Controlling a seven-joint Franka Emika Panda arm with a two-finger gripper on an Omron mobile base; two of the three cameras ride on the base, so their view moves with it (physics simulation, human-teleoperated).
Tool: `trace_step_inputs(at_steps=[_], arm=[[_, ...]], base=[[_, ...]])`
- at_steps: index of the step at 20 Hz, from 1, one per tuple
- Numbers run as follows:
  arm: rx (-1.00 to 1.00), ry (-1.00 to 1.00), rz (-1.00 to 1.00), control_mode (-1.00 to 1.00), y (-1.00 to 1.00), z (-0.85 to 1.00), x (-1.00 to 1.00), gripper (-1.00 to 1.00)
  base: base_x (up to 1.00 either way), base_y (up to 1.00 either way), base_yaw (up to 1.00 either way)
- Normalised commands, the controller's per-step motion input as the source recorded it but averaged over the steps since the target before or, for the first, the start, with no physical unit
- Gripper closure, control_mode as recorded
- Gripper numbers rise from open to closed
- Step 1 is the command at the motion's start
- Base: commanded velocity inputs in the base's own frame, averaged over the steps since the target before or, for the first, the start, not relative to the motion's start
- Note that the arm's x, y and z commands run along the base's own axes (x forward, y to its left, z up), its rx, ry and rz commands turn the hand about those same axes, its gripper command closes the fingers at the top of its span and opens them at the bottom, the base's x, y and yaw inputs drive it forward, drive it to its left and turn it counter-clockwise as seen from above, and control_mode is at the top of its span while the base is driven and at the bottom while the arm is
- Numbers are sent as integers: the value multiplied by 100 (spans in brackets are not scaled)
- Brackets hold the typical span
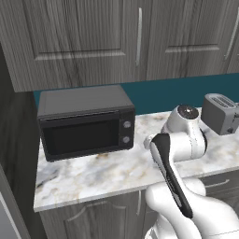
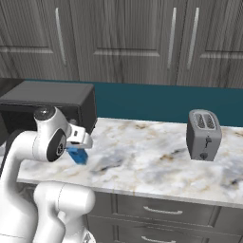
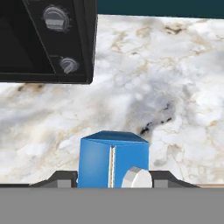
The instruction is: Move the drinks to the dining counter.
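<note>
Hand view, item one: blue carton [image 3: 113,159], boxy, smooth-sided, with a pale seam down its front edge and a white round cap low on its face; we list it as sitting between the claw [image 3: 114,179] tips, which stand part-way apart against its flanks, so we judge it clamped for carrying. In the right base view it hangs tilted under the wrist, just above the tabletop [image 2: 156,156], white marble-look with grey and tan veins. Item two: black microwave [image 1: 85,122], matte, two knobs. Item three: grey toaster [image 2: 204,135], rounded, two-slot.
</note>
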Motion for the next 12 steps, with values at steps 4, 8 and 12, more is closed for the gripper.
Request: trace_step_inputs(at_steps=[4, 8, 12], arm=[[0, 0, 0, -100, -3, 69, -16, 100], [0, 0, 0, -100, -5, 62, -17, 100], [0, 0, 0, -100, -2, 52, -20, 100]], base=[[0, 0, 0], [0, 0, 0], [0, 0, 0]])
